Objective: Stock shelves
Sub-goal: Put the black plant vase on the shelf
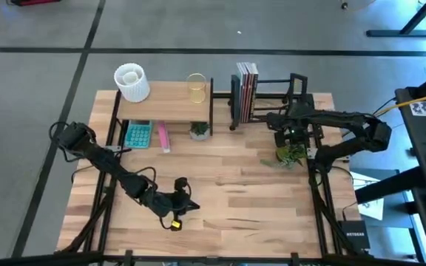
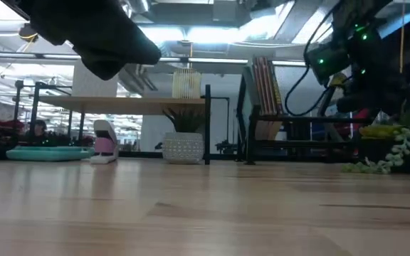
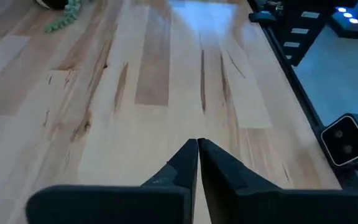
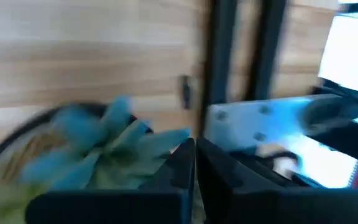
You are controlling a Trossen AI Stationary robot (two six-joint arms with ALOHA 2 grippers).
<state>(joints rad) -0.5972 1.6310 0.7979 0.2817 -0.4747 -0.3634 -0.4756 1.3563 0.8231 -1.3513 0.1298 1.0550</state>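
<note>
Left gripper (image 3: 197, 163) pressed together, holding nothing, low over bare tabletop (image 1: 257, 199) in the lower centre-left of the high view. Right gripper (image 4: 195, 163) likewise closed on nothing, hovering right of centre above a trailing green plant (image 1: 291, 154), beside the black bar rack (image 1: 302, 92). On that rack, upper centre-right, a row of upright books (image 1: 247, 90). Wooden shelf (image 1: 165, 100) upper centre-left, bearing a white ribbed pot (image 1: 132, 81) and a yellow glass (image 1: 196, 87). Beneath it: teal calculator (image 1: 137, 134), pink stapler (image 1: 163, 137), small potted plant (image 1: 199, 131).
</note>
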